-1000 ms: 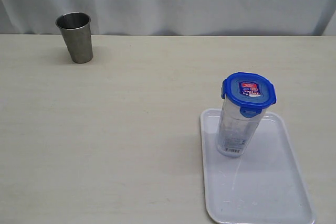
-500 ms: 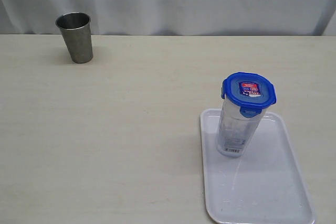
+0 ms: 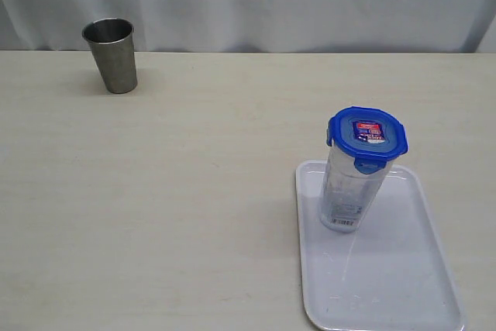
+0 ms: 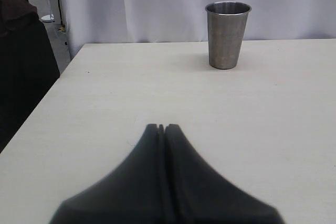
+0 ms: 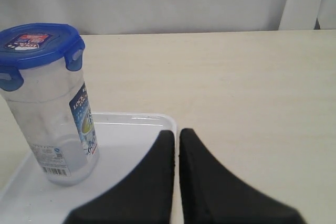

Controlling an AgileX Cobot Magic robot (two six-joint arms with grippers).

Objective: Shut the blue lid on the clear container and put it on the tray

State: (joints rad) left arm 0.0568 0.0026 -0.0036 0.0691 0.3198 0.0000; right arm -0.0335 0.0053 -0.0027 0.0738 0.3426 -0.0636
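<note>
The left hand (image 4: 161,128) is clenched, its two dark fingers (image 4: 149,150) pressed flat against each other with nothing between them. It hangs over bare worktop (image 4: 121,87). Ahead of it, well apart, a steel cup (image 4: 227,34) stands upright and open near the worktop's far edge, in front of a pale curtain (image 4: 157,3).

The right hand (image 5: 177,131) is clenched too, with only a hairline slit between its fingers and nothing held. Its tips hang well above the worktop, and it touches neither the tray nor what stands on it.

The container (image 5: 58,124) stands upright on the tray, off to one side of the right hand and apart from it. Its printed label is low on the wall and its base is flat on the white floor of the tray. The lid (image 5: 38,44) sits level on the container's mouth, and the flaps that show are folded down against the rim.

In the exterior view the tray lies at the near right of the worktop, with the container at its far left end. The cup is at the far left, well apart from both.
</note>
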